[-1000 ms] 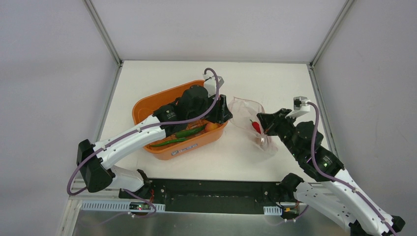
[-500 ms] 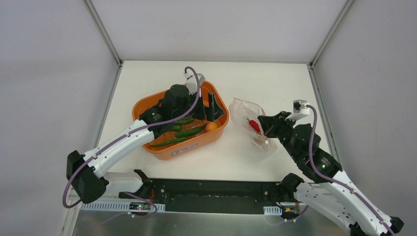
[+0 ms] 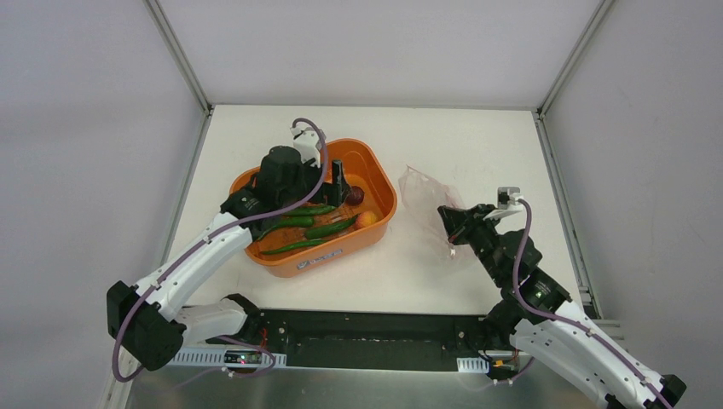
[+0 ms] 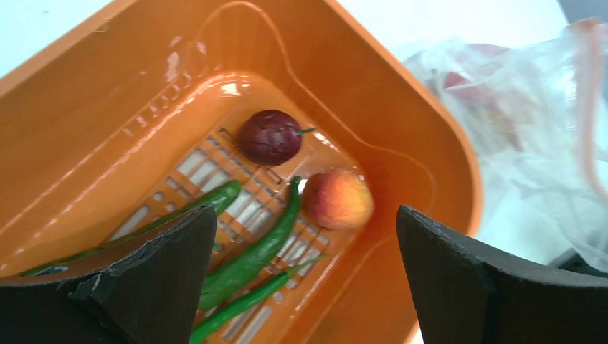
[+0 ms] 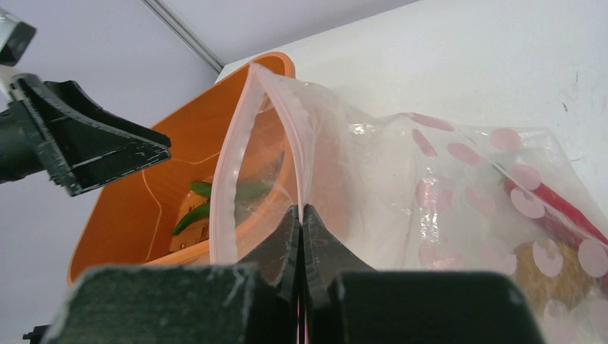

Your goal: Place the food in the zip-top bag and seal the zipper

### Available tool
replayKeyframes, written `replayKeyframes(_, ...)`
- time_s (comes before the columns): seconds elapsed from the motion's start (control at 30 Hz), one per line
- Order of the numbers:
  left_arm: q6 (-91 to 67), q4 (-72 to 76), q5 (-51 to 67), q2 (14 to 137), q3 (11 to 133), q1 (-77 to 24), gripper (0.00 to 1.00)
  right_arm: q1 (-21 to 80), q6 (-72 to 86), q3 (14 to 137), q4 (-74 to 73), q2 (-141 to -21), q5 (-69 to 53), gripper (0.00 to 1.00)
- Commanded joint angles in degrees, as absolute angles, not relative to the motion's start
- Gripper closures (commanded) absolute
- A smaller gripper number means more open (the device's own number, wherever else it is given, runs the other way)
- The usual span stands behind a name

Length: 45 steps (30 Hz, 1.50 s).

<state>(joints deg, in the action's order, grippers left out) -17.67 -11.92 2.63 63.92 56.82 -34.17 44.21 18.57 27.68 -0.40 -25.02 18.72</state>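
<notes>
Jaws of the left gripper [image 3: 338,182] stand wide apart with nothing between them, hanging over the orange tub [image 3: 381,181], while those of the right gripper [image 3: 450,223] are pressed together on the mouth edge of the zip-top bag [image 3: 425,192]. That bag lies on the white table [image 3: 477,136] just to the right of the tub, its mouth turned toward the tub and held up in a loop, so the pink zipper [image 5: 222,179] is not sealed. Through the dotted plastic a red chili [image 5: 556,204] shows inside (a brownish lump lies beside it, too blurred to name). Everything else sits on the tub's slotted floor: the long green chili peppers [image 4: 262,247] lie slantwise toward the near side, the dark-red round piece [image 4: 270,136] sits farther back, and the orange round piece [image 4: 337,198] rests against the tip of one pepper, close to the tub wall nearest the bag.
</notes>
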Motion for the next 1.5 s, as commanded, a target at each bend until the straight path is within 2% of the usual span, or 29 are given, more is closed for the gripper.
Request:
replayKeyframes(0.0, -12.1, -11.5, 5.6, 67.2, 57.2, -29.7, 0.01, 44.1, 10.5, 26.7, 10.3, -25.2, 17.2, 1.00)
replayKeyframes(0.23, -11.0, -14.7, 12.9, 77.6, 59.9, -21.1, 0.01, 44.0, 2.8, 24.8, 13.7, -24.8, 19.3, 1.00)
replayKeyframes(0.5, -8.9, -25.7, 11.5, 91.3, 66.5, -20.7, 0.04, 44.1, -1.3, 21.7, 19.4, -25.1, 24.1, 1.00)
replayKeyframes(0.67, -13.3, -18.4, 14.7, 92.6, 65.4, -20.7, 0.05, 43.9, -1.8, 22.3, 20.7, -29.4, 23.3, 1.00)
replayKeyframes(0.87, -26.9, -1.5, 16.9, 91.8, 61.6, -21.5, 0.05, 43.8, -1.2, 22.8, 21.0, -30.9, 21.7, 1.00)
replayKeyframes(1.13, -31.7, 4.9, 10.0, 95.7, 63.7, -25.8, 0.06, 43.8, 1.8, 22.7, 21.1, -29.3, 20.6, 1.00)
replayKeyframes(1.37, -32.1, 1.4, 1.1, 99.5, 63.0, -29.1, 0.16, 43.8, 4.3, 22.6, 20.5, -28.9, 18.3, 1.00)
replayKeyframes(1.47, -32.8, 2.2, 0.4, 100.8, 62.5, -30.8, 0.25, 43.8, 5.0, 23.0, 19.3, -28.6, 17.7, 1.00)
